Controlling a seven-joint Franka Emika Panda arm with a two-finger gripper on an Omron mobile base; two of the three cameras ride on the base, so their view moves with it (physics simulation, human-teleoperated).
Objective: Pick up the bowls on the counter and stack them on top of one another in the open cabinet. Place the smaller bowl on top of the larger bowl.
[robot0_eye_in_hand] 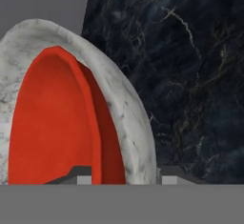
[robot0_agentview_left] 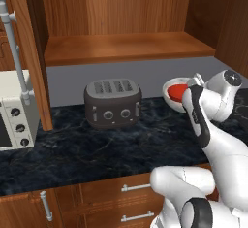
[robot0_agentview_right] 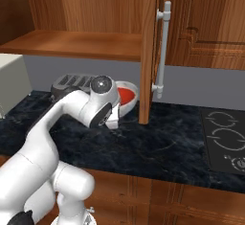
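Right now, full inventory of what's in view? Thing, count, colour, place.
Shallow glossy red bowl: 1, red, nested inside the speckled bowl, tilted, at the gripper.
Deeper white-grey speckled bowl: 1, white-grey, around the red bowl, above the counter's right part.
Dark four-slot toaster: 1, dark grey, on the counter, left of the bowls.
White microwave oven: 1, white, left end of counter.
Dark marble-veined counter: 1, blue-black.
Open wooden wall cabinet: 1, reddish-brown, above the counter, shelf bare.
Cooktop: 1, black, far right.
Drawer fronts: wood, silver handles, below the counter.
Gripper: 1, dark fingertips, shut on the bowls' rims.
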